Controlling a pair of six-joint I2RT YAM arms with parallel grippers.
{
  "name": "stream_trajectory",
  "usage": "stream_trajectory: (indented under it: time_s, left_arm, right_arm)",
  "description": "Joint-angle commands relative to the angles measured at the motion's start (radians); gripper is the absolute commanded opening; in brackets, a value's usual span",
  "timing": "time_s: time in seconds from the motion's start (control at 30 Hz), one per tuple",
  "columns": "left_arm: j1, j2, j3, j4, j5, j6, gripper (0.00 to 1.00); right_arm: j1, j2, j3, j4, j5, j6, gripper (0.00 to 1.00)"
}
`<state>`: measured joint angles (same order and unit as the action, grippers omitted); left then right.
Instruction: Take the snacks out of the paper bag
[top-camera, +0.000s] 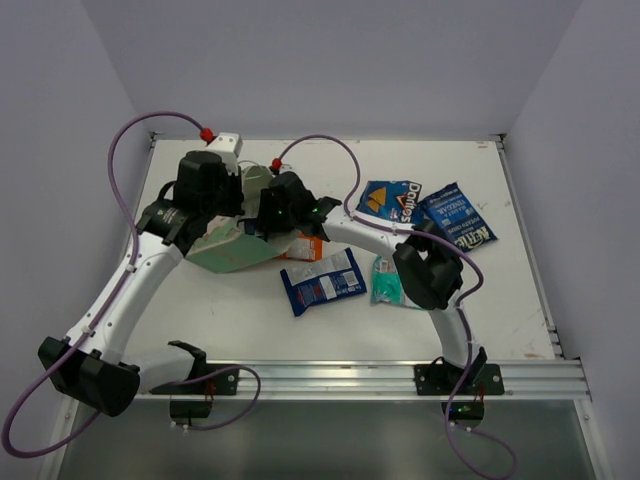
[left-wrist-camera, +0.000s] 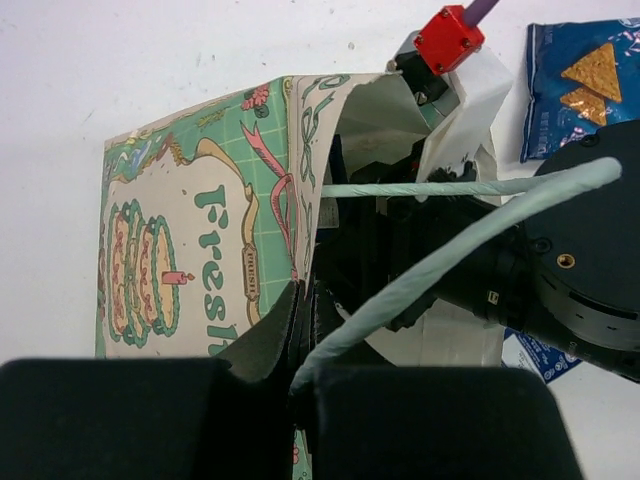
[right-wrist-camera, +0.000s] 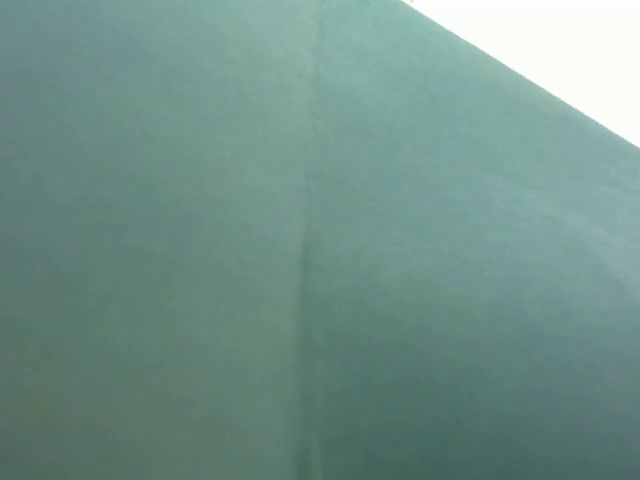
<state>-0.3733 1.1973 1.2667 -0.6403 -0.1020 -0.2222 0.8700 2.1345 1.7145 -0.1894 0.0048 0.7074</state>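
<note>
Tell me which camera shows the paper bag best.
Left wrist: the paper bag fills it, printed face and open mouth plain. Top view: small, half hidden under the left arm and right arm. Right wrist: only a flat green surface.

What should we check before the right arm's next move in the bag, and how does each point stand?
1. Left fingers pinch the bag rim: ok.
2. Bag mouth gapes: ok.
3. Right fingers reach inside; open or shut: cannot tell.
4. Packet between them: cannot tell; their camera shows only a green surface.
5. Handle lies across the right arm and may snag: not ok.
</note>
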Motion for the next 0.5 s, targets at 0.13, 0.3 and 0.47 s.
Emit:
stream_trajectory:
  time_s: [0.13,0.3,0.47]
  left_arm:
    - [0.004,-0.036,0.023,0.024,-0.037,0.007,0.00]
    - [0.005,-0.039,-0.003,0.024,-0.131,0.023,0.00]
    - [0.005,-0.013,0.008,-0.004,-0.224,0.046,0.00]
  right_arm:
    - [-0.003,-0.108,-0.010,0.099,-0.023,-0.103,0.04]
    - [-0.049,-0.351,-0.050,0.065,-0.066,-0.166,0.00]
    - [-0.132,-0.495,0.055,-0.103,-0.192,-0.192,0.00]
